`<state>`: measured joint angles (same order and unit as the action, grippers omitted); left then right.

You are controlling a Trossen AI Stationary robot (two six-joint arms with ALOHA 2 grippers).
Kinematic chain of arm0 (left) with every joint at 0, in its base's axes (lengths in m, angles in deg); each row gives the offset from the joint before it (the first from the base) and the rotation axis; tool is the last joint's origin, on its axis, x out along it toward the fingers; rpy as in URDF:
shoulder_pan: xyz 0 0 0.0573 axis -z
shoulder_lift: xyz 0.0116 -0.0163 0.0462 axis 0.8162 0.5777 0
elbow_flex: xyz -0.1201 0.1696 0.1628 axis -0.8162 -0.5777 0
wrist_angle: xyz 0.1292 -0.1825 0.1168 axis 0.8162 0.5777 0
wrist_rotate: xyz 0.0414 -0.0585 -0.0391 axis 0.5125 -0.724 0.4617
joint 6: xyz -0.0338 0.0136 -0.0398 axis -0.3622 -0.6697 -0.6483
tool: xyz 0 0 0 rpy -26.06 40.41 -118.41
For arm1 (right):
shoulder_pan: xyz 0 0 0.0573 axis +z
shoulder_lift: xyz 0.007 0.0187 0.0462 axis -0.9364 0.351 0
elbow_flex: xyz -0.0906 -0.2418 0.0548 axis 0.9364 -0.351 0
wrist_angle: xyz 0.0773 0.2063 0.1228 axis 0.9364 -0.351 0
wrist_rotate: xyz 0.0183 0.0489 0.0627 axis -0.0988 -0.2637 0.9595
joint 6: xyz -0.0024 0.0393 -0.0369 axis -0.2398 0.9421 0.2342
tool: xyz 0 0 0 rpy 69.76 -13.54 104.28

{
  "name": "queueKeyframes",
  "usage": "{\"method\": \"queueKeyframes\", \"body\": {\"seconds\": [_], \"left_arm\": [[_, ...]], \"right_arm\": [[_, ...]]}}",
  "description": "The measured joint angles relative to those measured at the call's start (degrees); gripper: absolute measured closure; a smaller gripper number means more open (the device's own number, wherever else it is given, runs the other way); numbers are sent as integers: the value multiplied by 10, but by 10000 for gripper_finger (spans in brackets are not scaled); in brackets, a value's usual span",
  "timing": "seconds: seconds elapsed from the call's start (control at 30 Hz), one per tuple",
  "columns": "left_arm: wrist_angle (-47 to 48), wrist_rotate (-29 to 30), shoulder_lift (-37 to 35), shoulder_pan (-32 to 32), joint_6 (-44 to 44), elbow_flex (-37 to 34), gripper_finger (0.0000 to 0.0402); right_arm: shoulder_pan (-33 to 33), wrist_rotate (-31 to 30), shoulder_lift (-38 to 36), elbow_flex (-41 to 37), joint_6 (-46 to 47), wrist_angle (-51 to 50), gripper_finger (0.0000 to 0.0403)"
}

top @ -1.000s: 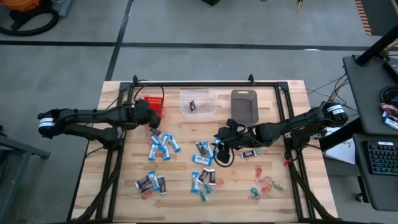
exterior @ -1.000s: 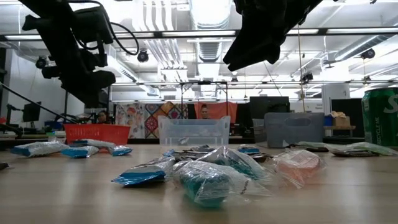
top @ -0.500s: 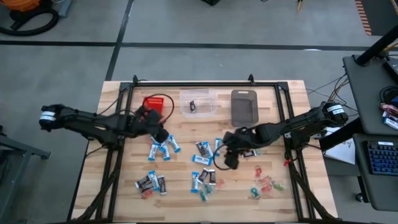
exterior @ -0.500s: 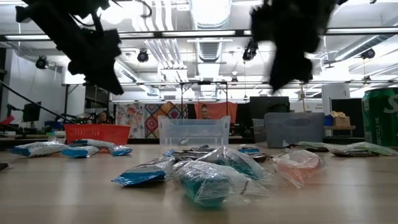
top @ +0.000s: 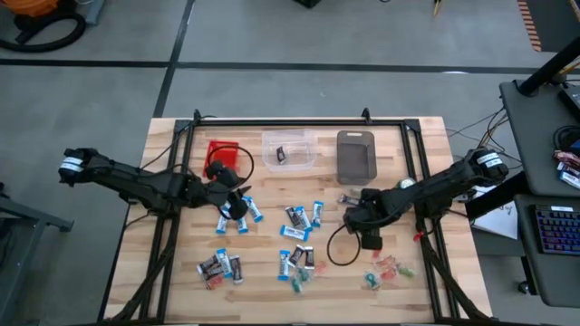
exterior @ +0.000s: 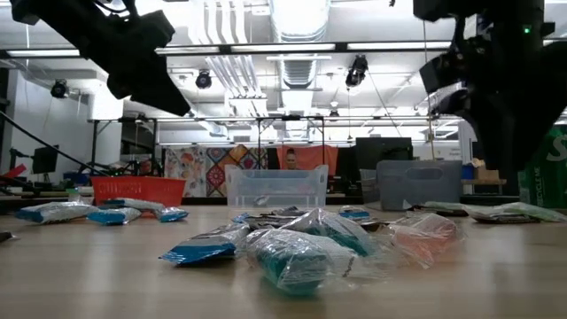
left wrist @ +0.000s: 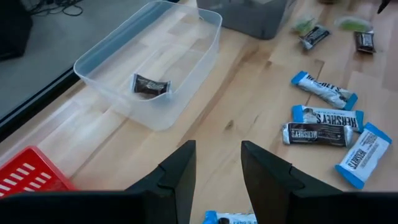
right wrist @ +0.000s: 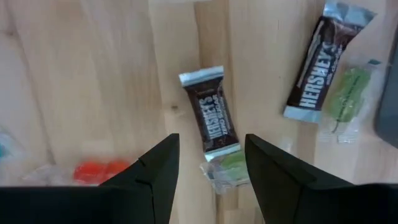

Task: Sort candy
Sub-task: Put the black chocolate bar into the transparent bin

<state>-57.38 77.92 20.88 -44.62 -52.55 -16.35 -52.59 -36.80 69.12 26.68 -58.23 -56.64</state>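
Two grippers open, holding nothing. Right gripper (right wrist: pixel 205 165) poised just above dark brown candy (right wrist: pixel 211 118) lying lengthwise between the fingers, probably lined up for a pick; second dark bar (right wrist: pixel 323 62) and green sweet beside. Left gripper (left wrist: pixel 217 168) parked over bare tabletop (left wrist: pixel 249 93), blue-and-white bars (left wrist: pixel 326 118) near. Farther off: clear bin (left wrist: pixel 149 68) with one dark candy (left wrist: pixel 150 86) already dropped in, red bin (top: pixel 223 154), grey bin (top: pixel 355 155). Most candy loose on tabletop.
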Motion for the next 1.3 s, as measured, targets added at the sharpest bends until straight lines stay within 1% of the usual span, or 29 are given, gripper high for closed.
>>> {"method": "queueKeyframes", "body": {"seconds": [0.27, 0.63, 0.8, 0.9, 0.97, 1.07, 1.3], "left_arm": [[0, 0, 0, 0, 0, 0, 290], [-3, 1, 0, 0, 0, 0, 290], [-9, 1, 0, 0, 0, 0, 290], [-10, 1, 0, 0, 0, 0, 290], [-10, 1, 0, 0, 0, 0, 290], [-10, 1, 0, 0, 0, 0, 290], [-16, 1, 0, 0, 0, 0, 290]], "right_arm": [[0, -4, 0, -60, -27, 103, 232], [0, -30, 0, -124, -9, 179, 232], [-2, -30, 0, -154, -9, 231, 232], [-2, -31, 3, -159, -9, 243, 235], [-2, -34, 4, -158, -9, 247, 243], [-2, -34, 5, -157, -9, 251, 266], [-2, -31, 5, -156, -9, 266, 351]]}}
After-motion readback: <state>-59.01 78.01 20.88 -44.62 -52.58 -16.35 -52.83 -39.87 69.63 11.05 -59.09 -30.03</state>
